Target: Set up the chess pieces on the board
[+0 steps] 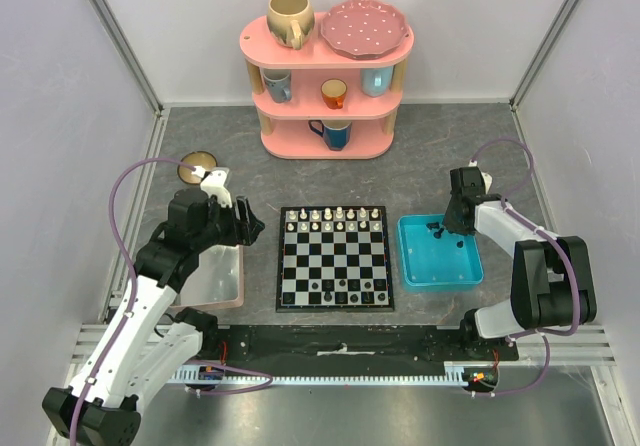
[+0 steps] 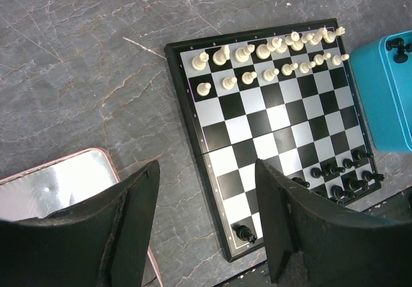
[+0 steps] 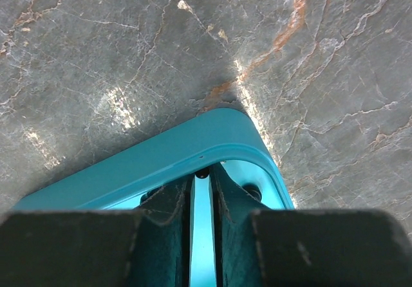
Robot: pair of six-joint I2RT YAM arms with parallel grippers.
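1. The board (image 1: 334, 258) lies flat in the middle of the bench (image 1: 420, 156), just ahead of the two arm bases.
2. White pieces (image 2: 243, 53) stand upright in two rows along its far edge.
3. Black pieces (image 2: 331, 169) stand on the two near rows. They are bunched toward the right side, with one alone at the near left corner, so those rows are only partly filled.
4. A blue tray (image 1: 435, 268) sits just beside the board's right edge, with a few black stray pieces (image 1: 459, 245) lying inside it.
5. The right tool (image 3: 203, 179) reaches down into the far part of that tray, close to one of its corners. Its fingers are drawn almost together, with only a thin slit between them. Something small and dark shows at the tips, but I cannot tell whether it is gripped.
6. The left tool (image 2: 206, 168) hangs above the bench at the board's left edge, released, with its fingers wide apart and nothing between them.
7. A pink-rimmed tray (image 1: 225, 276) lies on the left, near that tool and partly under the left arm.
8. A small round brown disc (image 1: 198, 168) lies on the bench beyond that tray.
9. At the back stands a pink shelf (image 1: 325, 66). A beige mug (image 1: 290, 18) and a pink dotted plate (image 1: 365, 28) are on top, and cups (image 1: 334, 93) are on the lower tiers.
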